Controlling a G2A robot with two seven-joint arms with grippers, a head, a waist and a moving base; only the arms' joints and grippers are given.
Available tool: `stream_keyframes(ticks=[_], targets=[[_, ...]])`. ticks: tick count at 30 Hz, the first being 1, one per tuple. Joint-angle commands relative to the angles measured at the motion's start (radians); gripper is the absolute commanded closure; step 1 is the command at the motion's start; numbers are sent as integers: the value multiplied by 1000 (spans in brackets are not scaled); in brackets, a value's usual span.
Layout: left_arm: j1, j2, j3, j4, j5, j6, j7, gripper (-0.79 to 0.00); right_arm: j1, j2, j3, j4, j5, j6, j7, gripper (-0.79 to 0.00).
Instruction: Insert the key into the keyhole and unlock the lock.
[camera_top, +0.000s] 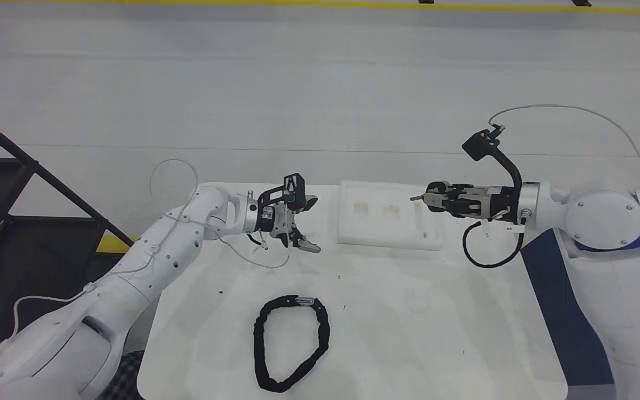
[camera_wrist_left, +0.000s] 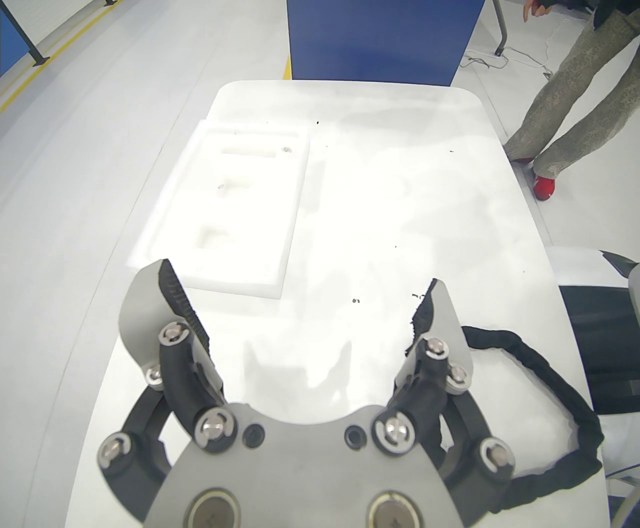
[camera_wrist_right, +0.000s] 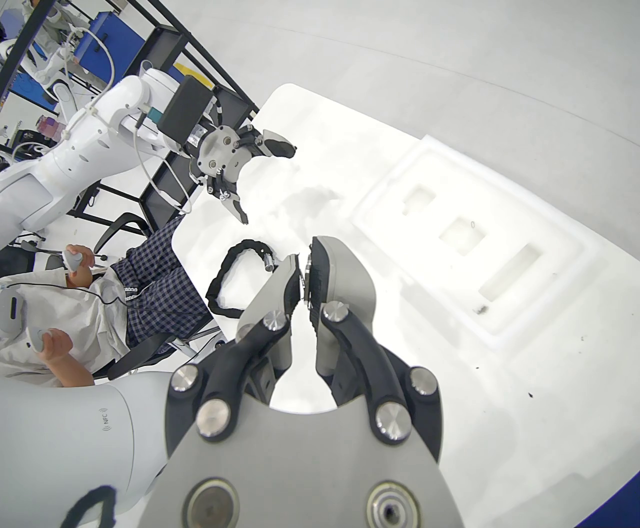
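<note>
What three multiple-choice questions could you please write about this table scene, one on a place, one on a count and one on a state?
1. Where does the black chain lock lie?
A. on the floor
B. on the bare table, apart from the foam tray
C. hanging from the right arm

2. How many recesses does the foam tray have?
A. one
B. three
C. six

3. How do the jaws of the left gripper stand?
A. wide open and empty
B. shut on the chain lock
C. shut on the tray's edge

Answers:
1 B, the top view shows the chain lock as a loop on the table, nearer the robot than the tray.
2 B, three hollows show in the tray's top face.
3 A, only bare table shows between the spread jaws.
</note>
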Motion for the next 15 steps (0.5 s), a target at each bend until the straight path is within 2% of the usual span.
stream_keyframes(ticks=[1, 6, 11, 15], targets=[[29, 10, -10, -9, 24, -12, 36, -785, 0, 0, 0, 0, 0, 0, 0, 0], [83, 46, 4, -36, 103, -12, 147, -785, 0, 0, 0, 0, 0, 0, 0, 0], [83, 75, 56, -58, 194, -12, 278, -785, 0, 0, 0, 0, 0, 0, 0, 0], [74, 97, 132, -62, 296, -12, 392, -785, 0, 0, 0, 0, 0, 0, 0, 0]])
